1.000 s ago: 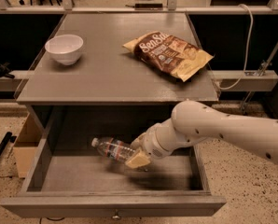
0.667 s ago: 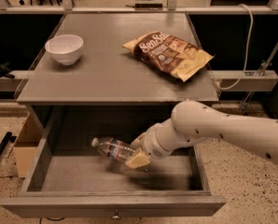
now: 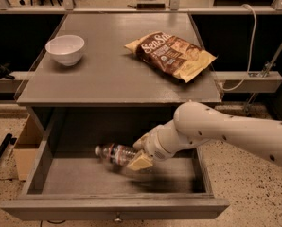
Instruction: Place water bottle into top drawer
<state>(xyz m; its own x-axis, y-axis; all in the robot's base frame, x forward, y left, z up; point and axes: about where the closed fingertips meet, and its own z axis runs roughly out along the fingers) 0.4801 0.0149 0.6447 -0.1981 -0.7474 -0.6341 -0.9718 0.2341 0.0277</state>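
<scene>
The top drawer (image 3: 112,208) of the grey table is pulled wide open, its small metal knob showing on the front panel. The water bottle (image 3: 115,153) lies on its side inside the drawer, white cap pointing left, low over the drawer floor. My gripper (image 3: 140,154) reaches into the drawer from the right on the white arm and is opening at the bottle's right end, with a tan finger pad (image 3: 140,163) in front of it.
On the tabletop (image 3: 117,74) stand a white bowl (image 3: 65,49) at back left and a brown snack bag (image 3: 171,56) at right. A cardboard box (image 3: 23,148) sits on the floor left of the drawer. A white cable hangs at right.
</scene>
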